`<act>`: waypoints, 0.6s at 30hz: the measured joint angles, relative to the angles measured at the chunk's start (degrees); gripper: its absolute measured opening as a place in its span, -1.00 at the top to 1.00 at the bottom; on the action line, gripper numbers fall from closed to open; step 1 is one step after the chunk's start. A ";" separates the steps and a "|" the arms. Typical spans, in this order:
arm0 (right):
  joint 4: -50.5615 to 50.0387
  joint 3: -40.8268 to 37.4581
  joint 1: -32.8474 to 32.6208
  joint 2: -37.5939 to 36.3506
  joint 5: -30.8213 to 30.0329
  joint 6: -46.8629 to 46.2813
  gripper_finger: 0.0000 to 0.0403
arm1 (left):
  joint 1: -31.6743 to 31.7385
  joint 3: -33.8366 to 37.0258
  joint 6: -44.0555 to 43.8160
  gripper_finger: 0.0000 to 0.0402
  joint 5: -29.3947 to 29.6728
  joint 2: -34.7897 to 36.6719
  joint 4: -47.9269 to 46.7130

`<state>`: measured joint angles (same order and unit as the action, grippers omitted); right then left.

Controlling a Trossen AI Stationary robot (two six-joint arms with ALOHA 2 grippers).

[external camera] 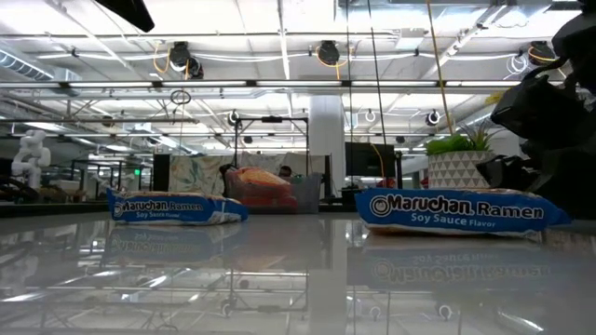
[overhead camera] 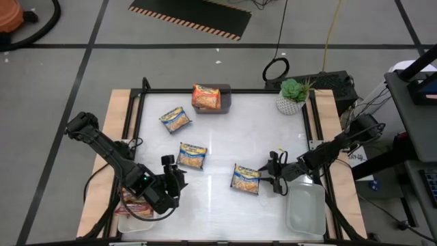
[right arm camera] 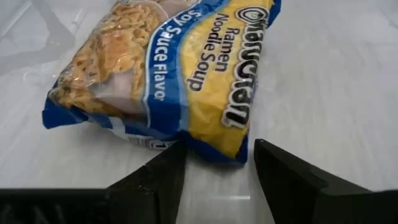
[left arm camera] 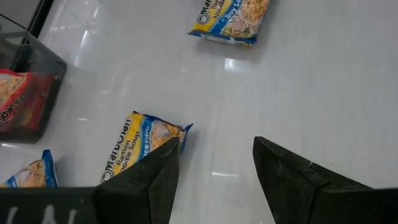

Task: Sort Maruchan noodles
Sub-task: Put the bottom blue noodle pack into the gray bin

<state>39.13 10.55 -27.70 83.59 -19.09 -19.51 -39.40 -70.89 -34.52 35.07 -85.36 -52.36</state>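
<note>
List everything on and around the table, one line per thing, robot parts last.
Blue-and-yellow Maruchan packets: three, loose on the white table.
Orange packet: one, in the grey bin at the far edge.
Red packets: at least one, in the near-left tray.
White tray: one, near-right corner.
Potted plant: one, green in a white pot, far-right corner.
Left hand: open, by the left tray.
Right hand: open, just short of the nearest packet.

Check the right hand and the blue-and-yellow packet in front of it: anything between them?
Nothing. The right wrist view shows the right hand open at the packet edge, only bare table around.
</note>
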 joint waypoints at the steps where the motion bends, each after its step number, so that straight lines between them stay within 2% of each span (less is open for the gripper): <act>1: 0.98 0.00 0.09 0.59 0.52 0.85 0.15 | 0.00 0.00 0.00 -0.04 0.00 0.00 0.00; 6: 5.81 0.00 1.12 2.75 4.27 5.50 0.45 | 0.00 0.00 0.00 -0.04 0.00 0.00 0.00; 12: 10.50 0.00 2.20 2.91 8.88 12.26 0.93 | 0.00 0.00 0.00 -0.04 -0.02 0.00 -0.03; 18: 15.50 0.31 2.14 1.59 8.65 17.87 0.99 | 0.15 0.00 0.47 -0.04 0.02 0.00 -0.02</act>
<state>54.63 10.86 -25.56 85.18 -10.44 -1.64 -39.25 -70.89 -34.06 35.10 -85.36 -52.38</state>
